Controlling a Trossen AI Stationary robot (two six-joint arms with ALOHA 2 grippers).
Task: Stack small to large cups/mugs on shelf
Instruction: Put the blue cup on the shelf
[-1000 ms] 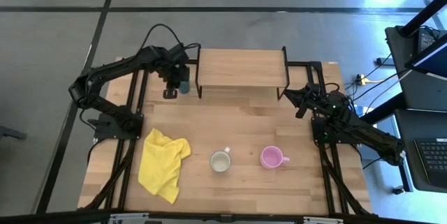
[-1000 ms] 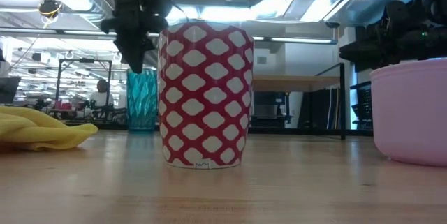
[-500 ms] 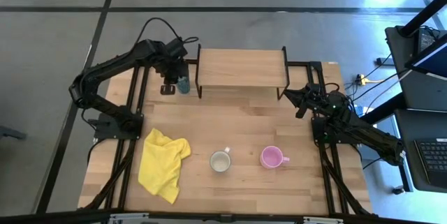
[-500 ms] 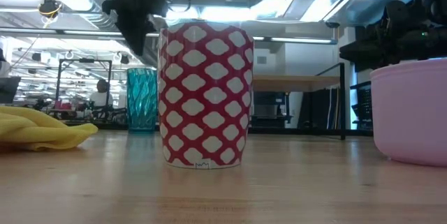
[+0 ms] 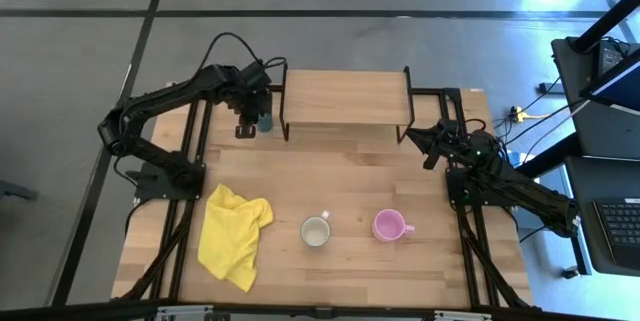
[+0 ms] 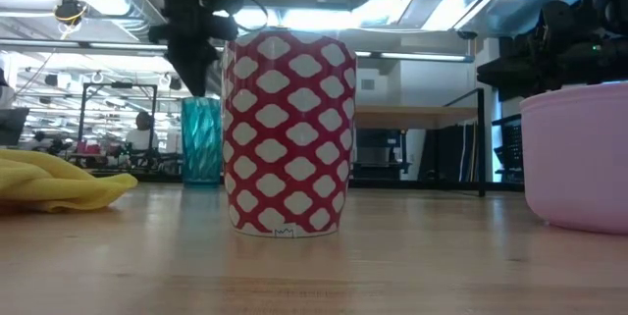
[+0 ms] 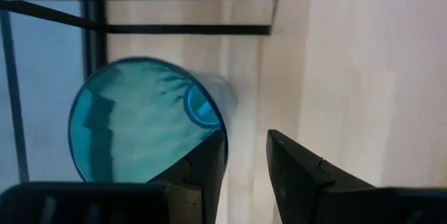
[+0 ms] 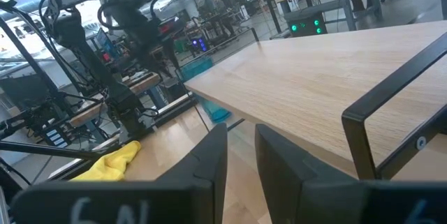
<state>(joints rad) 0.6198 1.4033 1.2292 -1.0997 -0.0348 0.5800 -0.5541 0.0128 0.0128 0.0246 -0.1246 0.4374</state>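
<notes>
Low view is looking level across a light butcher-block table (image 6: 314, 266), with a bright open workshop of ceiling lights, racks and desks sitting behind it. Nearest the lens, a red mug with a white lattice pattern (image 6: 287, 133) is standing upright; from above it is showing as the small cream-white mug (image 5: 316, 231), handle toward the shelf. Just beside it, the pink mug (image 5: 388, 225) is sitting upright with its handle pointing toward the right arm's side, filling the low view's right edge (image 6: 579, 158). A crumpled yellow cloth (image 5: 233, 233) is lying on the left arm's side of the front half, well apart from both mugs.

Farther back, the shelf (image 5: 345, 98) is standing on thin black legs across the table's far edge, its light-wood top bare. The teal tumbler (image 5: 265, 121) is standing upright on the tabletop just beside the shelf's left legs, not on the board. The left gripper (image 5: 245, 119) is hanging over the tumbler's outer side; its wrist view is showing both dark fingers (image 7: 209, 172) standing apart at the rim, clasping nothing, one overlapping the tumbler's (image 7: 143, 123) edge. The shelf's leg frame is standing right next to the tumbler.

The right gripper (image 5: 432, 147) is waiting near the shelf's right legs, its fingers (image 8: 209, 158) parted with a narrow gap and gripping nothing.
</notes>
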